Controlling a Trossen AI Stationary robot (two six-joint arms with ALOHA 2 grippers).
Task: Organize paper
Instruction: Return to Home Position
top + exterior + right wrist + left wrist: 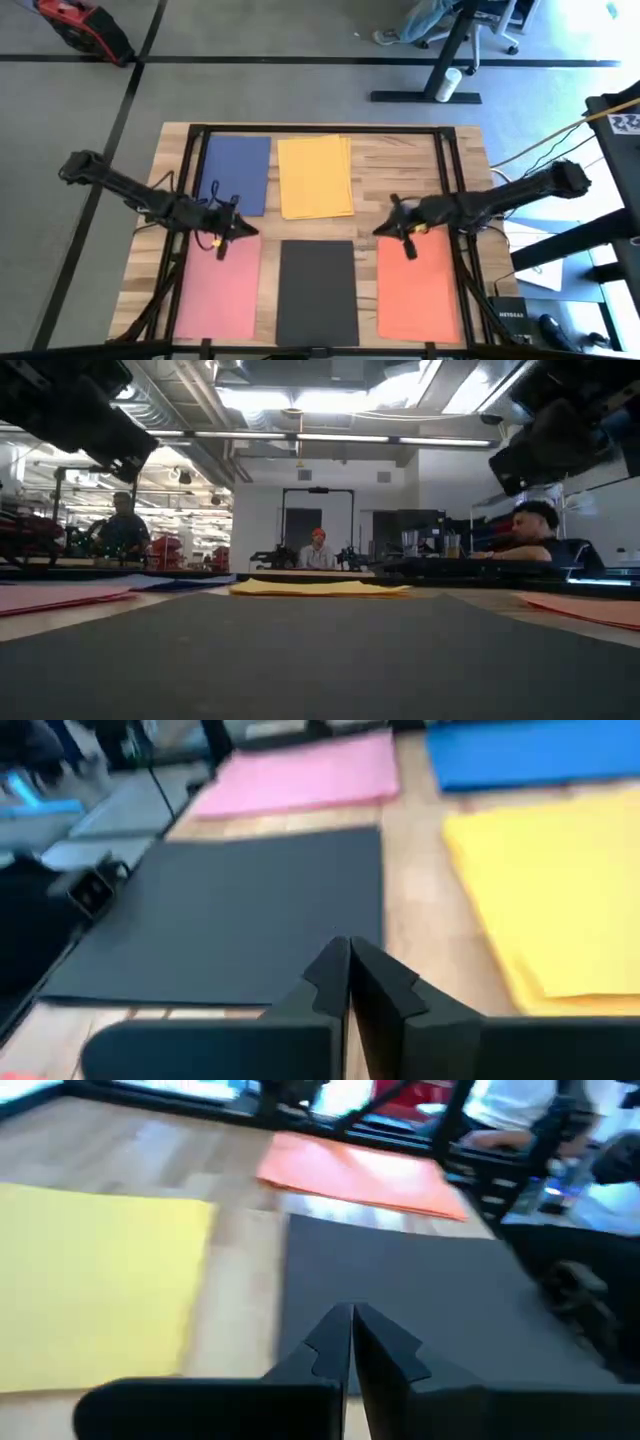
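Counter [400,165] sorted: blue paper [237,175], yellow paper [315,177], pink paper [220,285], orange paper [417,288], and black paper [317,292] lying lengthwise between left gripper [224,240] and right gripper [407,243], both pinched closed, empty, equally near, free to retreat home.

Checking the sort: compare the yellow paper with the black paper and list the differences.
Place: the yellow paper lies beside the blue paper; the black paper lies between the pink paper and the orange paper. Edges: the yellow paper shows offset sheets along one long side; the black paper looks flush. Both lie flat on the table, clear of the left gripper and right gripper.
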